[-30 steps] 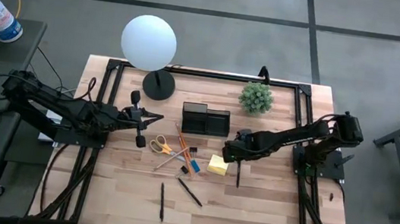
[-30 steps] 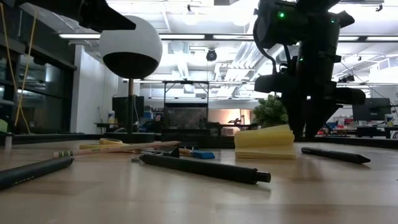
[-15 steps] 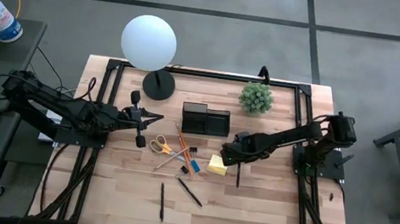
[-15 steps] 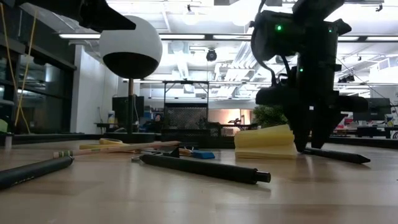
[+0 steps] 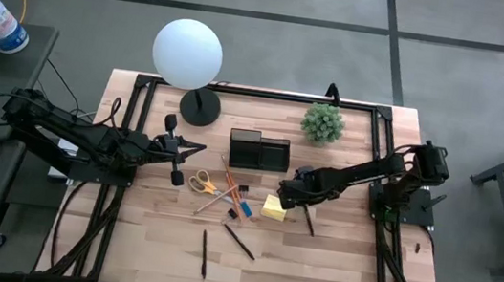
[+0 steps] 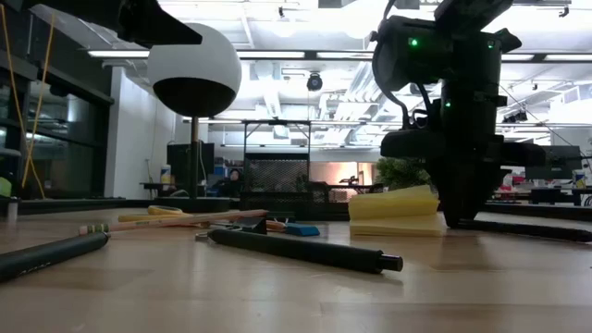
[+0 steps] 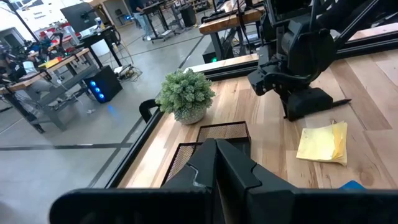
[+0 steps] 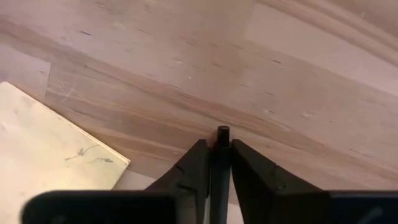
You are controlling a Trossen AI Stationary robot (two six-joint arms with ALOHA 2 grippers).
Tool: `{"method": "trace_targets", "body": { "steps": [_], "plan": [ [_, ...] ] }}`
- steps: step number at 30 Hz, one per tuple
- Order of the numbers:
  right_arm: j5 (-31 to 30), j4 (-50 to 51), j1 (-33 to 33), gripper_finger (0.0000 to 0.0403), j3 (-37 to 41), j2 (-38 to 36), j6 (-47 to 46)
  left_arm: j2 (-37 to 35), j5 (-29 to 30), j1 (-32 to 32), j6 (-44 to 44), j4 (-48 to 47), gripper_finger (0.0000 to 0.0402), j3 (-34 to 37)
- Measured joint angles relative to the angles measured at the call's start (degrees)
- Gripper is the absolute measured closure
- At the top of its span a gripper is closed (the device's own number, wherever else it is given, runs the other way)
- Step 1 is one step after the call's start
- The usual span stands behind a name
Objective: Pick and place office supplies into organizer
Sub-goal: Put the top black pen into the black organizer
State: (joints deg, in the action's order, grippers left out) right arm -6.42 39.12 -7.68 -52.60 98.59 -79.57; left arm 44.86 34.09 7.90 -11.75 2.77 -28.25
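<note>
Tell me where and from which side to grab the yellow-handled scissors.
Grip the scissors from straight above, probably at the narrow neck where the yellow handles meet the blades. They lie flat on the table, with pencils crossing the blade end, so the handle side toward the left gripper looks freer.

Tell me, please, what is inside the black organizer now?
In the left wrist view, the organizer shows only bare mesh walls and floor where its compartments are visible. The near part is covered by the left gripper, so that part cannot be checked.
</note>
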Motion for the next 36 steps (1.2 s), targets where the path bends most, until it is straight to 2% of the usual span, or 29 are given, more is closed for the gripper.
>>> {"method": "trace_targets", "body": {
  "steps": [4,13,36],
  "plan": [
    [-0.1,0.0,0.0,0.0370,0.0,0.0,0.8,0.0,0.0,0.0,0.0,-0.4,0.0401,0.0],
    [-0.3,-0.1,0.0,0.0351,0.0,0.0,1.2,0.0,0.0,0.0,0.0,-1.3,0.0401,0.0],
    [-1.6,-2.7,0.2,0.0372,0.2,-3.0,5.2,0.0,0.0,0.0,0.0,-1.2,0.0401,0.0]
  ]
}}
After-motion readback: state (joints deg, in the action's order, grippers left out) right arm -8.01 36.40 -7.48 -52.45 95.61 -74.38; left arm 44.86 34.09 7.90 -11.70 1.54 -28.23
